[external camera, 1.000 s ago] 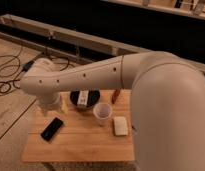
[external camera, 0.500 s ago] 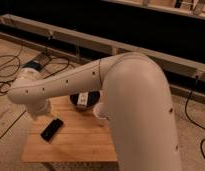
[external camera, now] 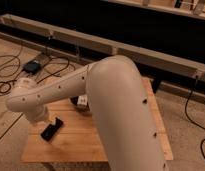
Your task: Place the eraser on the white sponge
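Observation:
The eraser (external camera: 52, 129) is a flat black block lying at an angle on the left part of the wooden table (external camera: 91, 145). My white arm sweeps across the view from the right and bends down at the far left. The gripper (external camera: 44, 119) sits at its end, just above the eraser's far end, open, with nothing seen in it. The white sponge is hidden behind my arm.
A black round bowl (external camera: 75, 101) shows partly behind my arm, with a small white item (external camera: 83, 101) on it. Cables (external camera: 8, 82) and a dark box (external camera: 32, 66) lie on the floor to the left. A dark railed wall runs along the back.
My arm has swung further across the view and now covers the middle of the table, including the cup and the pad. The gripper end has come down close to the eraser.

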